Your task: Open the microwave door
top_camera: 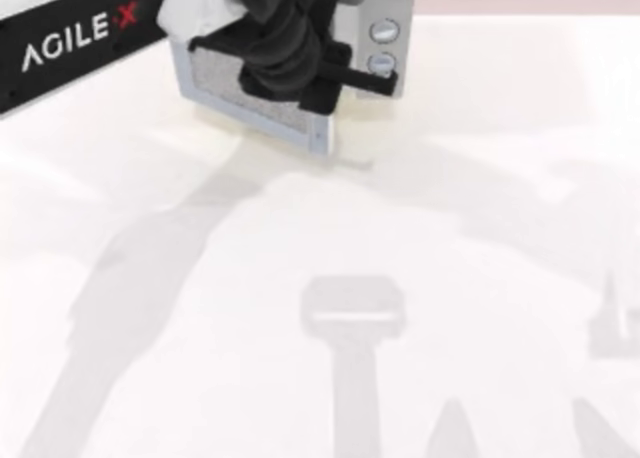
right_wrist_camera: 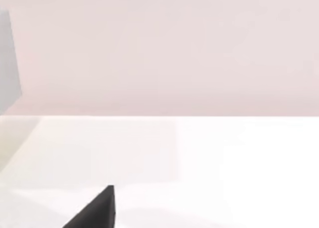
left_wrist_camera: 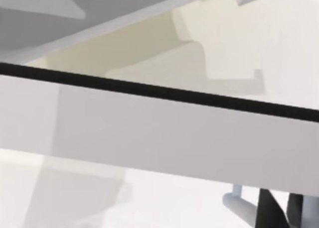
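The microwave (top_camera: 398, 8) stands at the table's far edge in the top view, its two round knobs (top_camera: 384, 31) facing forward. The microwave door (top_camera: 215, 88), with its speckled mesh window, is swung partway out from the body, hinged on the left. My left gripper (top_camera: 345, 78) reaches down over the door's free edge and is shut on the handle. In the left wrist view the door's grey edge (left_wrist_camera: 174, 138) crosses the frame, and the pale handle bar (left_wrist_camera: 239, 208) runs into the dark fingers (left_wrist_camera: 269, 215). My right gripper (right_wrist_camera: 99, 210) is parked off the top view.
The white table (top_camera: 450, 228) spreads in front of the microwave, with only arm shadows on it. A grey corner of the microwave (right_wrist_camera: 7, 63) shows at the side of the right wrist view. The left arm's black link (top_camera: 70, 38) lies at the top left.
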You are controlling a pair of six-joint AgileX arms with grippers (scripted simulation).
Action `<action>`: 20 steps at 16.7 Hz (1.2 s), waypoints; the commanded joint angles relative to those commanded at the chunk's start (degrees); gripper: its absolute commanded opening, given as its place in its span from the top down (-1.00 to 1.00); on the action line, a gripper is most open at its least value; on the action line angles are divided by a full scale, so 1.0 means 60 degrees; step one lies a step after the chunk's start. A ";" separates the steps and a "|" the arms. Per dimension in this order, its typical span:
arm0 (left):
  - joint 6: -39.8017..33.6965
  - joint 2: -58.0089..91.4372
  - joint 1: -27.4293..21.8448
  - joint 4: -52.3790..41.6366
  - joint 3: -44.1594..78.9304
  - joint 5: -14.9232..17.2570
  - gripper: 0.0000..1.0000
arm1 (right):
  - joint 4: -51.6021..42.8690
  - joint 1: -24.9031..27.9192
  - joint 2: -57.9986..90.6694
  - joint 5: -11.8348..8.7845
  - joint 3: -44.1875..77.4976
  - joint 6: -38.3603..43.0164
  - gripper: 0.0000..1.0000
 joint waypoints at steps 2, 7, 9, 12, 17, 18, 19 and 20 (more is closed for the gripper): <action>0.0000 0.0000 0.0000 0.0000 0.0000 0.0000 1.00 | 0.0000 0.0000 0.0000 0.0000 0.0000 0.0000 -1.00; 0.0000 0.0000 0.0000 0.0000 0.0000 0.0000 1.00 | 0.0000 0.0000 0.0000 0.0000 0.0000 0.0000 -1.00; 0.0000 0.0000 0.0000 0.0000 0.0000 0.0000 1.00 | 0.0000 0.0000 0.0000 0.0000 0.0000 0.0000 -1.00; 0.0101 -0.0067 -0.0016 0.0045 -0.0157 0.0132 1.00 | 0.0000 0.0000 0.0000 0.0000 0.0000 0.0000 -1.00; 0.1090 -0.0738 0.0282 0.0384 -0.1024 0.0636 1.00 | 0.0000 0.0000 0.0000 0.0000 0.0000 0.0000 -1.00; 0.1193 -0.0791 0.0311 0.0404 -0.1125 0.0690 1.00 | 0.0000 0.0000 0.0000 0.0000 0.0000 0.0000 -1.00; 0.1211 -0.0799 0.0316 0.0407 -0.1144 0.0699 1.00 | 0.0000 0.0000 0.0000 0.0000 0.0000 0.0000 -1.00; 0.1211 -0.0799 0.0316 0.0407 -0.1144 0.0699 1.00 | 0.0000 0.0000 0.0000 0.0000 0.0000 0.0000 -1.00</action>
